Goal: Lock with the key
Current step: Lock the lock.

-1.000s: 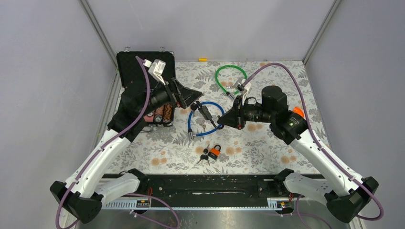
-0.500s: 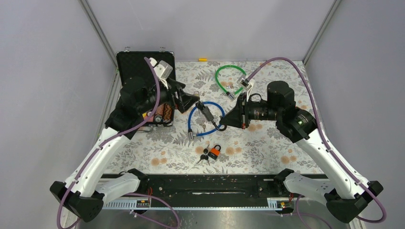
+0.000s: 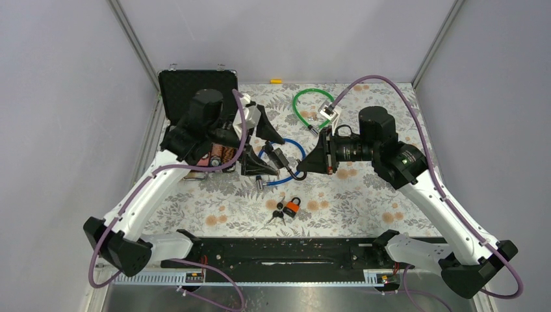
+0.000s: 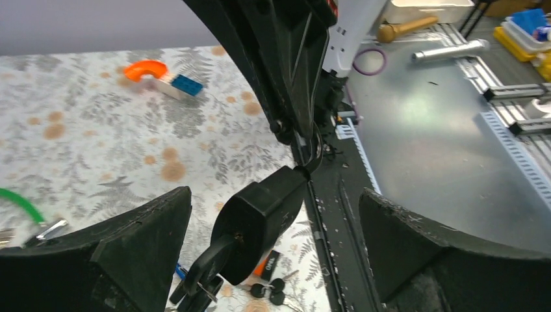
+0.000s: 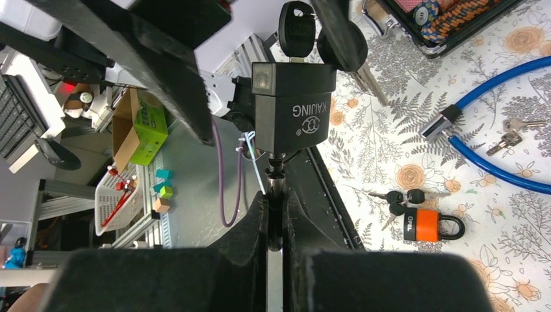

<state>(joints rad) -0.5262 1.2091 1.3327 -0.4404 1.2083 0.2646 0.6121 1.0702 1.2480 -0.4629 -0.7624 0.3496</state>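
Holding duty falls to the right gripper (image 5: 276, 201). Its fingers are closed on the thin metal shackle of the lock (image 3: 258, 162), directly beneath the black lock body (image 5: 292, 114), which is raised off the floral table (image 3: 364, 195). Note that the key (image 5: 297, 29) is already seated in the opposite face of the lock body, with its head protruding.

Observe the left gripper (image 4: 276, 195). Its fingers stand fully apart and straddle the lock body. In the right wrist view one finger (image 5: 341, 39) sits just beside the key head, and neither finger can be seen pressing on it.

Treat the task as partly complete. Done: the lock body is presented and steadied, the key is inserted, and the left gripper is positioned around the key end. Remaining, by judgement: close the left fingers on the key head, turn it, and confirm that the lock has engaged. Be aware that a blue cable lock lies on the table, apart from the lock body.
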